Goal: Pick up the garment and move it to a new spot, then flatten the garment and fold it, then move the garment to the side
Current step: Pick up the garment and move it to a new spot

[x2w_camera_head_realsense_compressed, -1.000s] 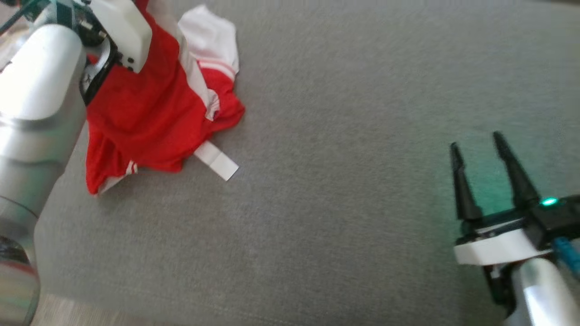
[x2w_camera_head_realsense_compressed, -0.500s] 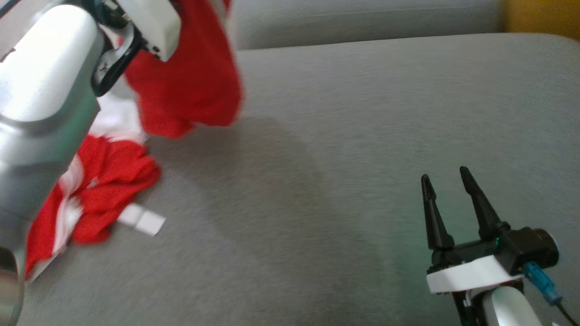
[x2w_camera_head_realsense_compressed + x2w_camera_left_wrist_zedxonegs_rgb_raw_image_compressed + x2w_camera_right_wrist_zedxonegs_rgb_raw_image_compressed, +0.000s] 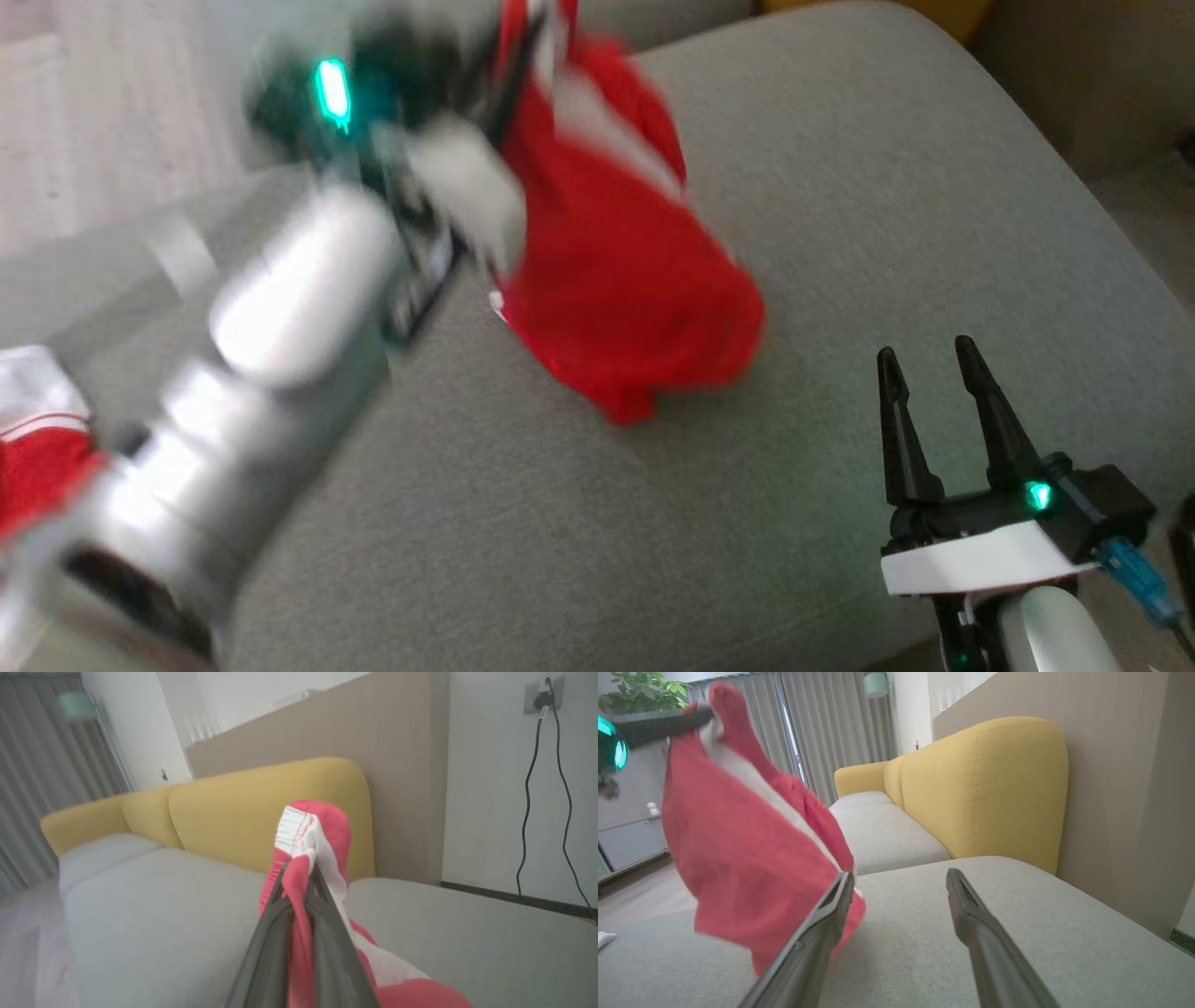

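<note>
Count: two hands, one lifted red-and-white garment [image 3: 625,280], and one more red-and-white cloth piece [image 3: 33,448] at the head view's left edge; cannot tell if it is separate. The garment hangs over the grey sofa cushion [image 3: 887,187], its lowest fold blurred, near or on the fabric. The cushion's rounded corner lies just beyond. A narrow strip of bare grey runs between the garment and the right hand [image 3: 924,359]. The left hand [image 3: 299,870] is pinched tight on a bunched garment edge. The right hand has its fingers spread wide, holds nothing and sits low over the cushion.
</note>
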Robot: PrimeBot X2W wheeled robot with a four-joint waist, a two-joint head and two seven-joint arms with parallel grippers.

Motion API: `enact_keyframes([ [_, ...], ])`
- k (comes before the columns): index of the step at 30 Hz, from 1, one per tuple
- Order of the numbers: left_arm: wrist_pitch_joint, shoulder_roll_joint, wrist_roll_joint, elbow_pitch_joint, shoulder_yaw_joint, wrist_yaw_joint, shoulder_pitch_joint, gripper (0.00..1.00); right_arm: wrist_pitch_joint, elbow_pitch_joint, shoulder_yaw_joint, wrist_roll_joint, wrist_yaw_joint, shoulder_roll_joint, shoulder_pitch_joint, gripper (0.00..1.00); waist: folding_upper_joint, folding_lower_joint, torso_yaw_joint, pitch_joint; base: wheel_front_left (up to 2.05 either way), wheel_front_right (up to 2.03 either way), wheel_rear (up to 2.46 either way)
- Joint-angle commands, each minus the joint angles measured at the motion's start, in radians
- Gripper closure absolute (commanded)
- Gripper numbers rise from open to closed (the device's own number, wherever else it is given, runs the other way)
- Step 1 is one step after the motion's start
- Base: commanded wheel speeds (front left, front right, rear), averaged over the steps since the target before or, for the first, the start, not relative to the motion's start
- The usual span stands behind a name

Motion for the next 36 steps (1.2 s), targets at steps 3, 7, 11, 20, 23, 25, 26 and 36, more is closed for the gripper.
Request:
enact_keyframes([
  [3, -0.122, -0.014, -0.027, 0.067, 0.03, 0.066, 0.147, 1.0, -0.006, -0.038, 0.026, 0.019, 0.008, -0.001, -0.046, 0.0, -0.0001, 0.0001, -0.04, 0.065, 0.0, 0.0, 0.0],
  [7, -0.233, -0.062, -0.07, 0.158, 0.067, 0.139, 0.326, 1.0, -0.006, -0.032, 0.021, 0.02, 0.008, -0.001, -0.049, 0.0, -0.0001, 0.0001, -0.033, 0.071, 0.0, 0.0, 0.0],
  [11, -0.262, -0.11, -0.088, 0.156, 0.146, 0.173, 0.46, 1.0, -0.006, -0.026, 0.009, 0.007, 0.008, -0.001, -0.045, 0.0, -0.0001, 0.0001, 0.003, 0.063, 0.0, 0.0, 0.0],
  [20, -0.264, -0.179, 0.07, -0.067, 0.353, 0.186, 0.679, 0.0, -0.006, -0.013, 0.001, -0.029, 0.008, -0.001, -0.024, 0.0, -0.0001, 0.0001, 0.111, 0.027, 0.0, 0.0, 0.0],
  [23, -0.264, -0.192, 0.097, -0.114, 0.394, 0.184, 0.758, 0.0, -0.006, -0.001, -0.008, -0.035, 0.008, -0.001, -0.006, 0.0, -0.0001, 0.0001, 0.148, -0.007, 0.0, 0.0, 0.0],
  [25, -0.264, -0.195, 0.115, -0.146, 0.412, 0.183, 0.809, 0.0, -0.006, 0.007, -0.018, -0.033, 0.008, -0.001, 0.009, 0.0, -0.0001, 0.0001, 0.173, -0.029, 0.0, 0.0, 0.0],
  [26, -0.264, -0.195, 0.129, -0.165, 0.422, 0.186, 0.833, 0.0, -0.006, 0.012, -0.022, -0.032, 0.008, -0.001, 0.018, 0.0, -0.0001, 0.0001, 0.186, -0.04, 0.0, 0.0, 0.0],
  [36, -0.264, -0.194, 0.338, -0.413, 0.621, 0.184, 1.089, 0.0, -0.006, 0.051, -0.049, -0.054, 0.008, -0.001, 0.094, 0.0, -0.0001, 0.0001, 0.265, -0.132, 0.0, 0.0, 0.0],
])
